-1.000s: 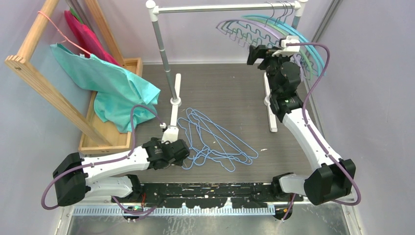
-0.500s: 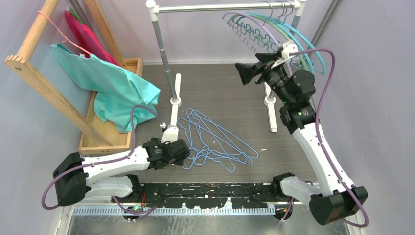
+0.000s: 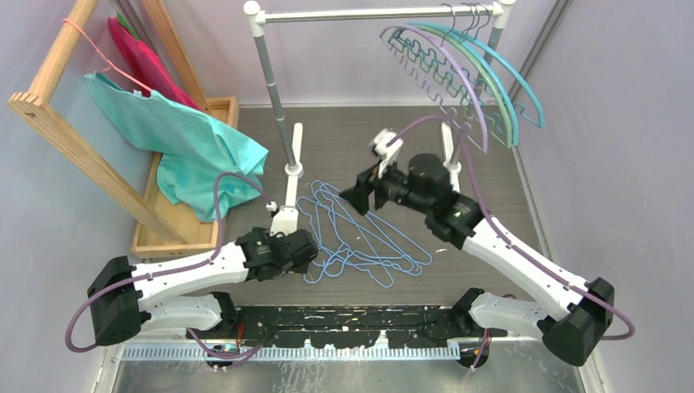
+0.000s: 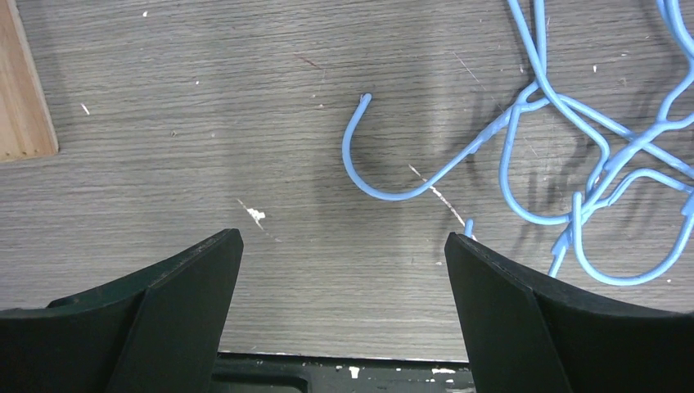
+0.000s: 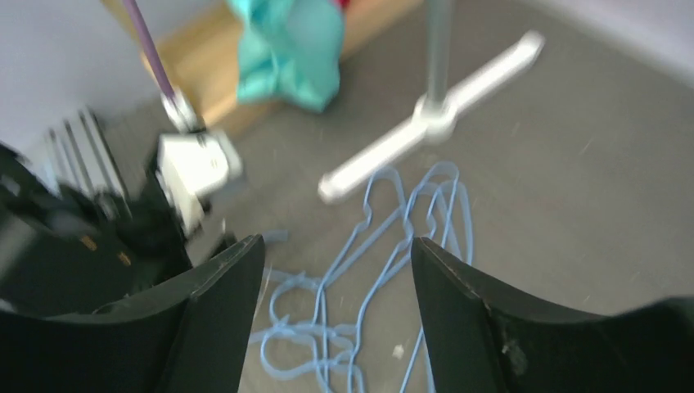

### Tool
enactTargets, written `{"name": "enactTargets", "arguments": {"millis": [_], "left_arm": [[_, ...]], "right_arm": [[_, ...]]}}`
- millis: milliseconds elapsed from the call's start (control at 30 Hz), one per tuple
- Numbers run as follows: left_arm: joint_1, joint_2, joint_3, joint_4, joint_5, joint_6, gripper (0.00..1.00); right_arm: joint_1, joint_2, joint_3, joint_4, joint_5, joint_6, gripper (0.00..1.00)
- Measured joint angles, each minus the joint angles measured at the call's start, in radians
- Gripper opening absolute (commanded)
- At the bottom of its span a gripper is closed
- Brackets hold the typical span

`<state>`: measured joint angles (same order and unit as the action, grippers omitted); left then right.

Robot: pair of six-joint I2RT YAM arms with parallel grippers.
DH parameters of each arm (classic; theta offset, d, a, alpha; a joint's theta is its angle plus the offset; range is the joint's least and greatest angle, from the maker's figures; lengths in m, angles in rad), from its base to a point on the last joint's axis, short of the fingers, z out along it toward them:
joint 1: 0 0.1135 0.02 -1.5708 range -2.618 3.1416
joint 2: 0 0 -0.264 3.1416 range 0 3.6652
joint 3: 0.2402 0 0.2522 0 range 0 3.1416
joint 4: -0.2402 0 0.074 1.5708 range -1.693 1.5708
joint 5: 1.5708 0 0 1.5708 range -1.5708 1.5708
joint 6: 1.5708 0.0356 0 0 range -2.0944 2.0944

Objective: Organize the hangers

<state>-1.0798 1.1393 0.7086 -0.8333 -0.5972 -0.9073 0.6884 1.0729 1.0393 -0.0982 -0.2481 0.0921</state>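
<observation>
Roughly half done. Arched hangers hang on the rail at the counter's far right. Wire hangers lie tangled toward the near edge, centre, not yet hung. Right pincer is open and empty, above the tangle. Left pincer is wide open and empty, beside it.
</observation>
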Motion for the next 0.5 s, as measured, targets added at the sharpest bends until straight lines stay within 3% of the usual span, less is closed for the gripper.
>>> {"name": "enactTargets", "arguments": {"millis": [167, 333, 500], "left_arm": [[0.000, -0.042, 0.023, -0.054, 0.000, -0.026, 0.98], [0.000, -0.116, 0.022, -0.087, 0.000, -0.048, 0.98], [0.000, -0.146, 0.010, -0.090, 0.000, -0.053, 0.98]], "right_arm": [[0.075, 0.049, -0.188, -0.068, 0.053, 0.027, 0.51], [0.113, 0.091, -0.336, -0.108, 0.090, 0.073, 0.48], [0.166, 0.116, -0.373, -0.113, 0.117, 0.081, 0.46]]}}
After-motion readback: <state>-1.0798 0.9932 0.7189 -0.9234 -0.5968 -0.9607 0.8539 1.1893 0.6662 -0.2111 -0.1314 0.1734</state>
